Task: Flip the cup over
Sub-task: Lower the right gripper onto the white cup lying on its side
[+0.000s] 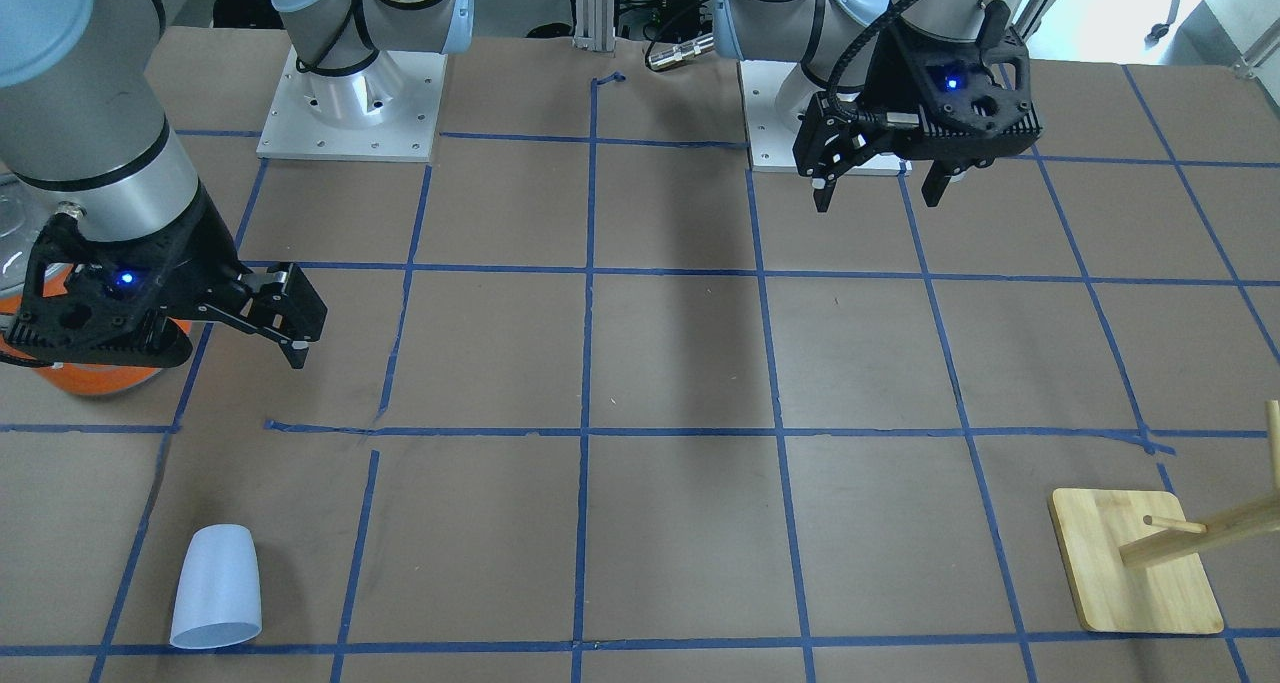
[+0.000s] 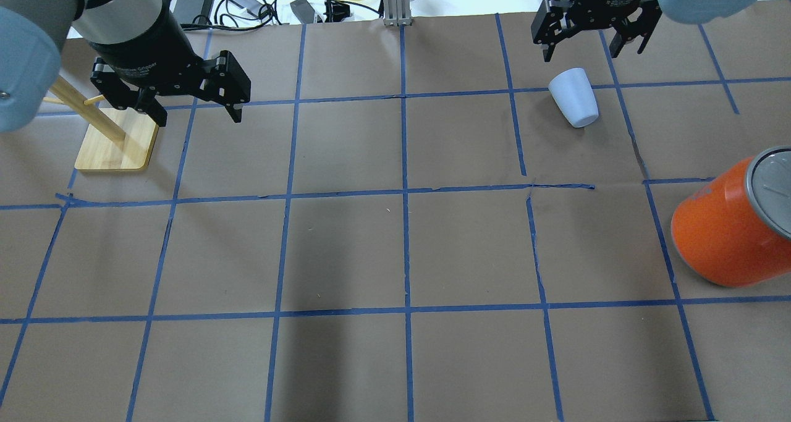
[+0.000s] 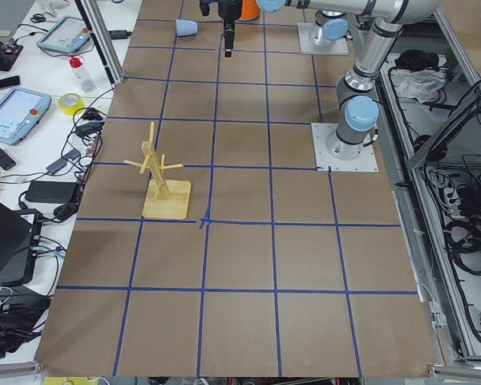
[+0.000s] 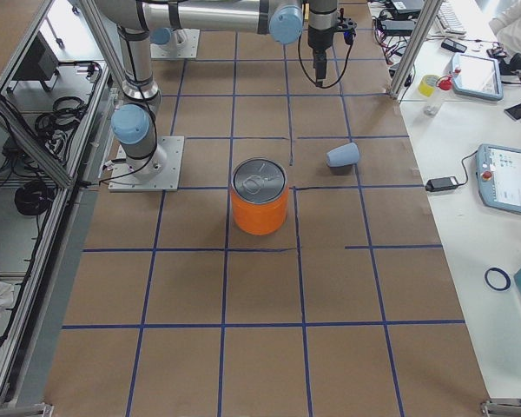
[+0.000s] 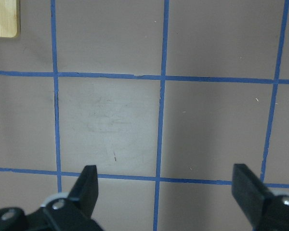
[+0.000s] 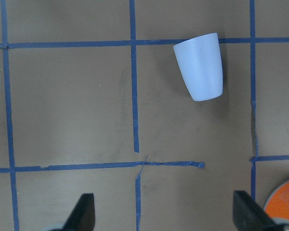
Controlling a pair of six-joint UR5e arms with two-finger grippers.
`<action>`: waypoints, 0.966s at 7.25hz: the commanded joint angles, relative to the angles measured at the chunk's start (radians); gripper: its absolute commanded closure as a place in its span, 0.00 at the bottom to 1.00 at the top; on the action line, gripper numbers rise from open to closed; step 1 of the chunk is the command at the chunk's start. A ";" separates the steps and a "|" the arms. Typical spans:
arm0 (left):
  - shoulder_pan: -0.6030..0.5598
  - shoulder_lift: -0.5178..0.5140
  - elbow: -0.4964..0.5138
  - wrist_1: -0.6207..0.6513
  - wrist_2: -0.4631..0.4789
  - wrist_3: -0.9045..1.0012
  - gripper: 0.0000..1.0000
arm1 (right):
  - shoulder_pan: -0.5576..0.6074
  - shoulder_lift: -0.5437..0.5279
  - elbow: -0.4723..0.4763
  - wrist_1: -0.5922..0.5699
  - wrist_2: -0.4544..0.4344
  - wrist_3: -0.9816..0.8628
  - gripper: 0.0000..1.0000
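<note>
**Right end effector [image 6: 164, 214] spread and empty, cup [image 6: 199, 66] on its side ahead of it**

Right wrist view: two black fingertips [image 6: 85, 211] frame the bottom edge, set wide apart with nothing between them. Ahead and a little to the right, the cup lies on its side on the brown desk [image 6: 67, 106]. Its wide mouth is the far end, at a blue tape line [image 6: 86, 44]. Its narrower base points back toward the fingertips. An orange can [image 6: 285, 204] shows in the bottom right corner.

Overhead view: the right end effector hangs above the desk near the cup. The cup's long axis runs away from the robot, slightly slanted, mouth outward. The left end effector [image 2: 199, 118] is likewise spread and empty, beside a wooden stand [image 2: 117, 147] and well apart from the cup.

Front-facing view: the cup lies at the near left, mouth toward the camera, on the operators' side of the right end effector.

Right-end view: the cup lies flat, near the can.

Judgement: the right arm is the nearer. It would need to reach forward and down, closing across the cup's wall rather than along its length.
</note>
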 commanded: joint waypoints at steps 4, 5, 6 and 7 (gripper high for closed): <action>0.000 0.000 -0.001 0.000 0.002 0.000 0.00 | -0.061 0.032 0.032 -0.038 0.018 -0.023 0.00; 0.000 0.000 0.001 0.000 0.000 0.000 0.00 | -0.072 0.084 0.018 -0.116 0.011 -0.073 0.00; 0.000 0.000 0.001 0.001 0.000 0.000 0.00 | -0.083 0.153 0.010 -0.179 0.011 -0.084 0.00; 0.000 0.000 0.001 0.000 0.000 0.000 0.00 | -0.088 0.206 0.010 -0.260 0.011 -0.109 0.00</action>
